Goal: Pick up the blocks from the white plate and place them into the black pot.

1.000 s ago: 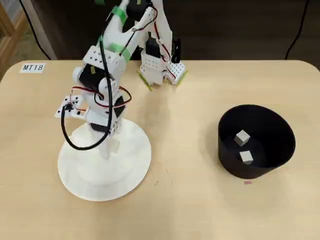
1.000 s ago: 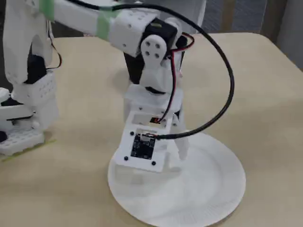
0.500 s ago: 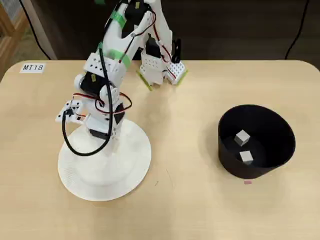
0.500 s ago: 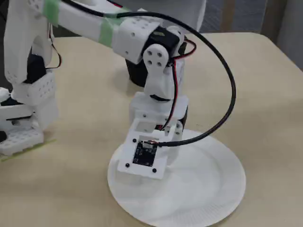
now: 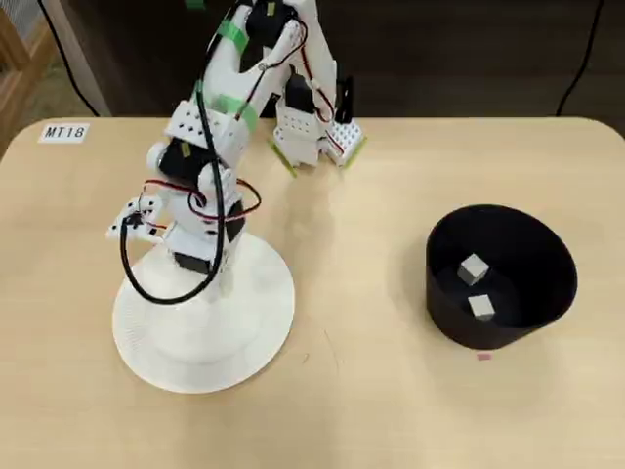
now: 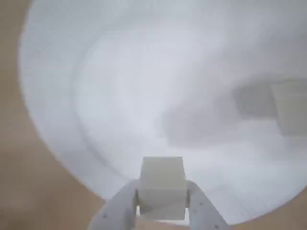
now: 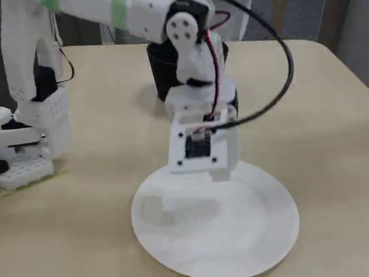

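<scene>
In the wrist view my gripper [image 6: 162, 192] is shut on one off-white block [image 6: 162, 178], held a little above the white plate [image 6: 120, 86]. A second block [image 6: 290, 112] lies blurred on the plate at the right of that view; it shows faintly in the fixed view as the block [image 7: 153, 208] on the plate's left. From overhead, the gripper [image 5: 221, 280] hangs over the far part of the plate [image 5: 186, 342]. The black pot [image 5: 527, 244] stands at the right with two blocks [image 5: 474, 268] [image 5: 480, 308] inside. In the fixed view the pot [image 7: 159, 69] is mostly behind the arm.
The arm's base [image 5: 314, 132] is clamped at the table's far edge, near the centre. A paper label [image 5: 64, 132] lies at the far left corner. A black cable [image 5: 146, 288] loops from the wrist over the plate. Bare tabletop [image 5: 361, 293] separates plate and pot.
The gripper, down on the plate a second ago, has closed on a block and risen off the plate. The wrist has swung upward in the fixed view.
</scene>
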